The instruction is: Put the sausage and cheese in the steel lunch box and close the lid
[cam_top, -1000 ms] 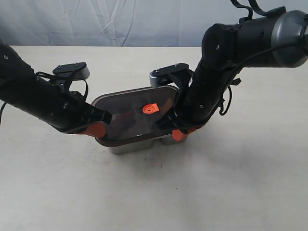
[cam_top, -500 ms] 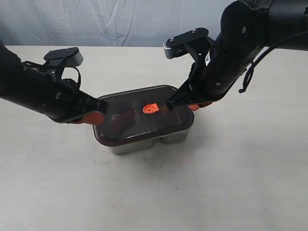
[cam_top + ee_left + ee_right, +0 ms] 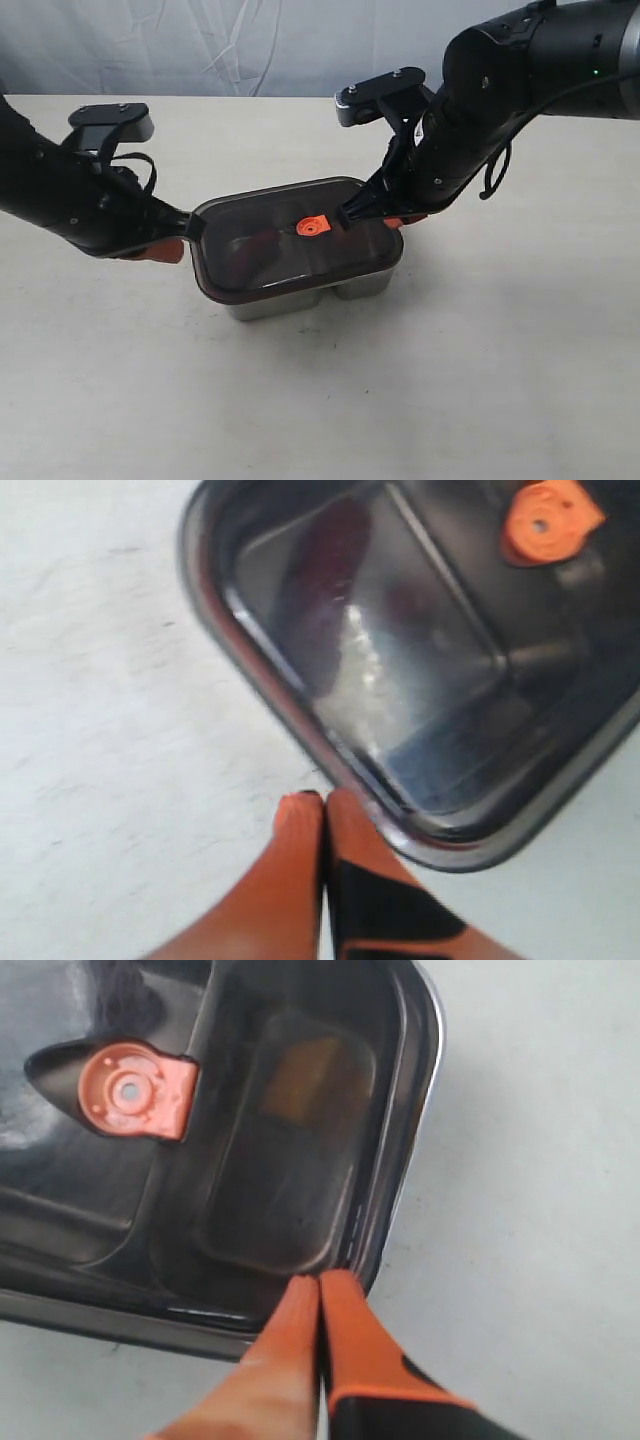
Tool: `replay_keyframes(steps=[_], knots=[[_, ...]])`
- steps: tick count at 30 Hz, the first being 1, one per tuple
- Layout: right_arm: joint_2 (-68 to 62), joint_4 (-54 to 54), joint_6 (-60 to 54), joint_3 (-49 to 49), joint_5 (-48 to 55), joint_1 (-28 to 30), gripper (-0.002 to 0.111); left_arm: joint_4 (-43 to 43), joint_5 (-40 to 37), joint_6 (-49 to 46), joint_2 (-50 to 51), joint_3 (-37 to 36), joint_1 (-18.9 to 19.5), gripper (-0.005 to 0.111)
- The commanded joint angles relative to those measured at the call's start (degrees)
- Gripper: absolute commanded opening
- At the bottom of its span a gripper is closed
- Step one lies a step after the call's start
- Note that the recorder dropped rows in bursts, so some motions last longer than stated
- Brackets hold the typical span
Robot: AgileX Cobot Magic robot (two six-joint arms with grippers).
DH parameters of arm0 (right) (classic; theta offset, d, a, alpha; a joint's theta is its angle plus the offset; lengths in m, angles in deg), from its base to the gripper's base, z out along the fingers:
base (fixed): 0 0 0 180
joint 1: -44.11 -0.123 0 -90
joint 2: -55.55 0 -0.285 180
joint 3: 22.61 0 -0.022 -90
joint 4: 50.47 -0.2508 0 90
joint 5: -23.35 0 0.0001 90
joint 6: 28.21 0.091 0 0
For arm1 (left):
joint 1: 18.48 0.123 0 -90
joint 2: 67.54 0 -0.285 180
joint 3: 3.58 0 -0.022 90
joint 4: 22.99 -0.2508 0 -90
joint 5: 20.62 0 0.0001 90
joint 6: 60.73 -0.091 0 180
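Lid [image 3: 270, 225] sits on steel lunch box [image 3: 275, 303], between both grippers. Left gripper [image 3: 188, 228] is at one end, right gripper [image 3: 348, 214] near the other.
Left wrist: fingers pressed together, empty, tips just beside lid rim; sausage [image 3: 318, 590] ahead, under lid.
Right wrist: fingers together, empty, tips at lid edge; cheese [image 3: 302, 1078] ahead, under lid.

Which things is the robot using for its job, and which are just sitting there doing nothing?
For the job:
- steel lunch box
- lid, sitting on the box
- sausage, dim through the lid
- cheese, dim through the lid
- left gripper and right gripper, both shut

Just there:
- table
- pale cloth behind it
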Motion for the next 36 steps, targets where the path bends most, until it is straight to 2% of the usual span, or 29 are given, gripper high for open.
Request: replay_keyframes(steps=[1,13,20,26,32,36], knots=[[0.7,4.0,2.8,-0.2,-1.9,0.4,0.0,-12.5,-1.8,11.3,-0.4,0.1,0.6,0.0],[0.5,4.9,3.9,-0.2,-2.3,0.4,0.0,-4.6,-7.4,5.0,-0.4,0.1,0.5,0.0],[0.5,4.8,3.9,-0.2,-2.7,0.4,0.0,-4.1,-5.2,5.0,-0.2,0.1,0.5,0.0],[0.5,4.6,3.9,-0.2,-2.8,0.4,0.0,-3.1,-3.3,4.8,4.3,0.1,0.5,0.0],[0.1,4.7,3.9,-0.2,-2.8,0.4,0.0,2.6,-1.0,0.3,4.9,0.4,0.5,0.0],[-0.4,4.7,3.9,-0.2,-2.8,0.4,0.0,3.1,-1.0,-0.2,5.0,1.5,0.5,0.0]])
